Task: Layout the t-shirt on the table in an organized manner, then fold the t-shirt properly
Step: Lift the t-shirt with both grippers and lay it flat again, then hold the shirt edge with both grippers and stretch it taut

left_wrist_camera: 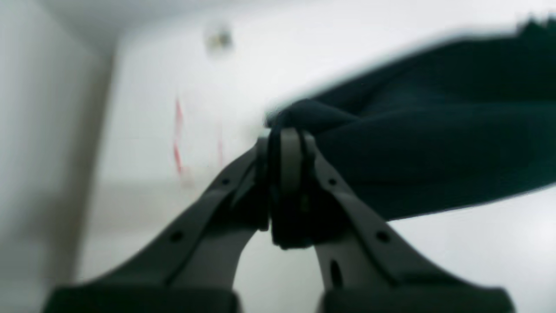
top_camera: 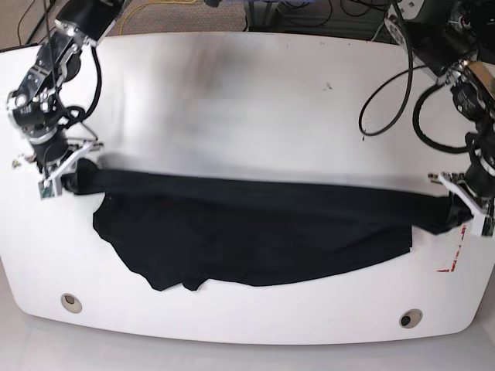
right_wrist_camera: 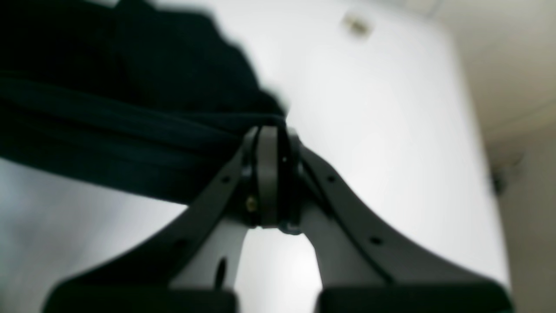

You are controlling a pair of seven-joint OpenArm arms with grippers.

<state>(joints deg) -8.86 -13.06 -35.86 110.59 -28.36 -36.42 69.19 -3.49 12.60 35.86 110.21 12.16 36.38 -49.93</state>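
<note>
**A:** ok so what are the grippers doing? Starting there.

**B:** Left gripper (left_wrist_camera: 284, 134) is clamped tight on a bunched corner of the t-shirt (left_wrist_camera: 434, 143), jaws pinched together with black cloth squeezed between them. In the base view it's (top_camera: 462, 202) out at about 3 o'clock on the table (top_camera: 255, 93). Right gripper (right_wrist_camera: 271, 130) is doing the same thing on the opposite end, jaws closed on a wad of fabric (right_wrist_camera: 121, 130); in the base view it's (top_camera: 68, 176) at roughly 9 o'clock.

**A:** and the shirt itself?

**B:** Strung between the two of them, top edge pulled into a nearly straight dark band running 9 to 3 across the middle of the table. The rest (top_camera: 255, 239) drapes down toward 6 o'clock and lies on the white surface, bottom edge ragged and uneven.

**A:** anything else on there? bins, trays?

**B:** Just two round grommet holes, one at about 7 o'clock (top_camera: 71, 302), one at about 5 (top_camera: 410, 318). Plus a red mark (top_camera: 455, 255) just beside the left gripper, near the shirt's end.
</note>
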